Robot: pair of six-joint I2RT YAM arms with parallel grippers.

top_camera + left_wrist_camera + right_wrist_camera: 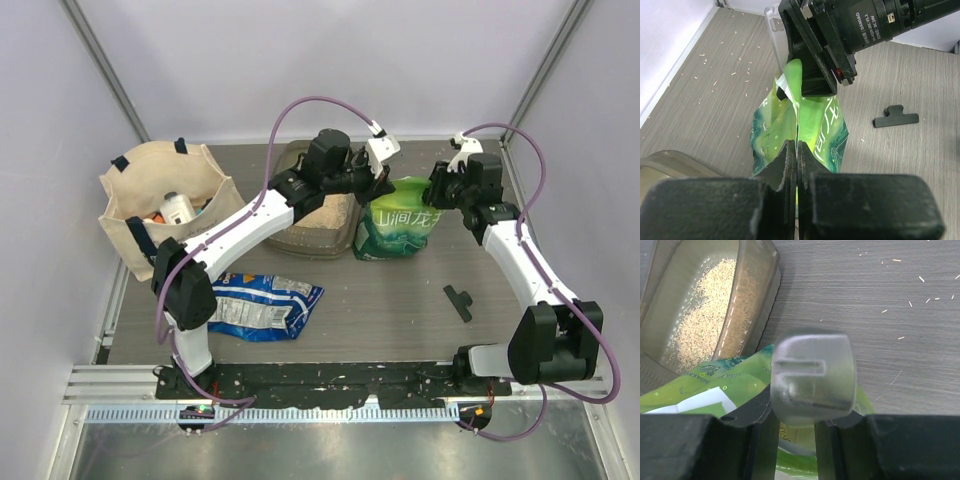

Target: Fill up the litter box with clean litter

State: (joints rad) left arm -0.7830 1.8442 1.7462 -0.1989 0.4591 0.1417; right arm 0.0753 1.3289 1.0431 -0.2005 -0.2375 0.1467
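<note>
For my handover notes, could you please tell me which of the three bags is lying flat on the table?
The blue crinkly packet: it lies flat, while the green-and-white printed bag and the beige fabric tote bag both stand upright.

Two robot arms: the left arm (240, 225) at the left of the overhead frame, the right arm (525, 262) at the right. Two grippers, the left gripper (796, 157) and the right gripper (792, 430). Two purple cables (300, 103), one per arm. One litter box (310, 243) at upper centre, with one spread of clean litter (700, 325) in it. Three bags (each of a different kind): one green-and-white bag (400, 225) at centre, one blue packet (262, 305) at lower left, and one beige tote bag (130, 190) at the left, with one white bottle (178, 208) showing inside. One black clip (459, 302) at the right. One clear plastic piece (812, 377).
</note>
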